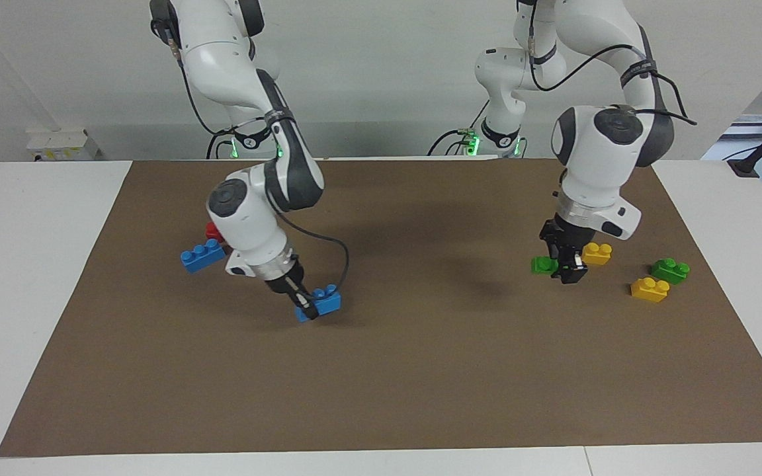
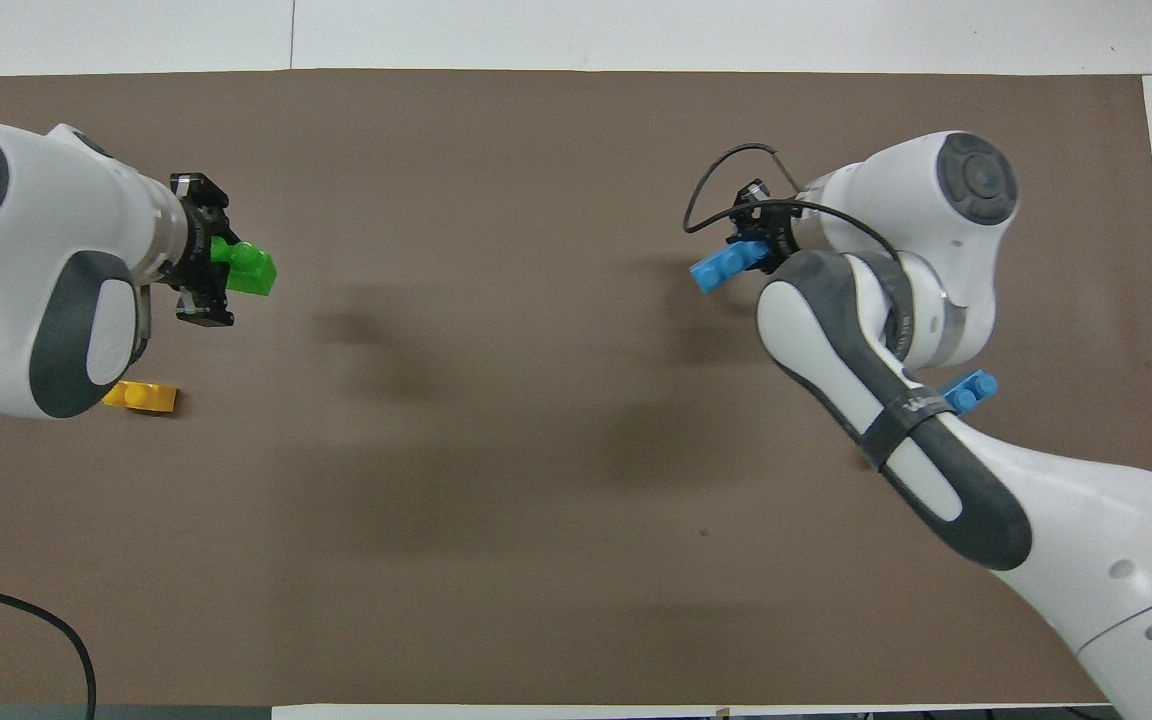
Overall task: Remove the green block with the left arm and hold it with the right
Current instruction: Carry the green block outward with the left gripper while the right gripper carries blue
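I had the brown mat [image 1: 381,370] spread over the white table [image 1: 37,277], both arms well apart above it.

The left gripper [image 1: 563,264] hung over the mat toward the left arm's end, its fingers closed on the green block [image 1: 544,265], which stuck out sideways from the jaws and was lifted clear of the mat; overhead it showed at about nine o'clock [image 2: 248,268]. In the facing view the block sat at roughly nine o'clock from a yellow brick [image 1: 596,253], with the gripper between them.

The right gripper [image 1: 307,305] was low over the mat toward the right arm's end, fingers clamped on one end of a blue brick [image 1: 323,303] that was tilted; I could not tell whether its lower end touched the mat. Overhead this pair [image 2: 726,266] lay at about two o'clock.

A second blue brick [image 1: 202,255] lay on the mat at roughly ten o'clock from the held one in the facing view, a red piece [image 1: 213,230] just beside it, partly hidden by the arm.

Near the left arm's end lay a second green brick [image 1: 671,270], with another yellow brick [image 1: 649,289] close at its seven o'clock.
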Robot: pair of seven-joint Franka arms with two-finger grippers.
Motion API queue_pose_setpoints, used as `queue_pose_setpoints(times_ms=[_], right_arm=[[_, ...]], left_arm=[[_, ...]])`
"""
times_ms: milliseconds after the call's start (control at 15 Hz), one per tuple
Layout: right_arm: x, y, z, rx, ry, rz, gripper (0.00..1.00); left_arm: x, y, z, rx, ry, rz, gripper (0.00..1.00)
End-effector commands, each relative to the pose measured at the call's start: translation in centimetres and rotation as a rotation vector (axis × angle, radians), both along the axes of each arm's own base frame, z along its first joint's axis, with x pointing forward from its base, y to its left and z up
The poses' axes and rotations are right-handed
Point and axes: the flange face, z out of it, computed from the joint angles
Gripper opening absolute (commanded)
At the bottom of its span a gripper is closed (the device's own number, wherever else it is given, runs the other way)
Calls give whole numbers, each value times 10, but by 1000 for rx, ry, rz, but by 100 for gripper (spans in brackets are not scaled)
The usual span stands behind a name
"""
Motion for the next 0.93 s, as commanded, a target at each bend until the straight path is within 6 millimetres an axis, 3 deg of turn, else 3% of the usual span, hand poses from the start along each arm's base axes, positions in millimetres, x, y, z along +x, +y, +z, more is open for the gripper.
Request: queue_pose_setpoints(times_ms=[0, 133, 267, 400, 533, 867], right_arm=[[4, -96, -10, -50, -9, 83, 0], [-5, -142, -20, -30, 60, 25, 0], [-13, -179, -30, 16, 107, -49, 0], [-21, -188, -39, 73, 130, -106, 0], [-23, -187, -40, 122, 154, -147, 0], [-32, -189, -50, 157, 203, -234, 0]], left_arm=[[7, 55, -30, 4, -45, -106, 0], [17, 85, -48, 22, -77, -140, 0], [28, 94, -74, 33, -115, -152, 0], [37, 99, -97, 38, -153, -149, 0], [40, 110, -111, 47, -168, -152, 0], [43, 110, -138, 54, -189, -167, 0]])
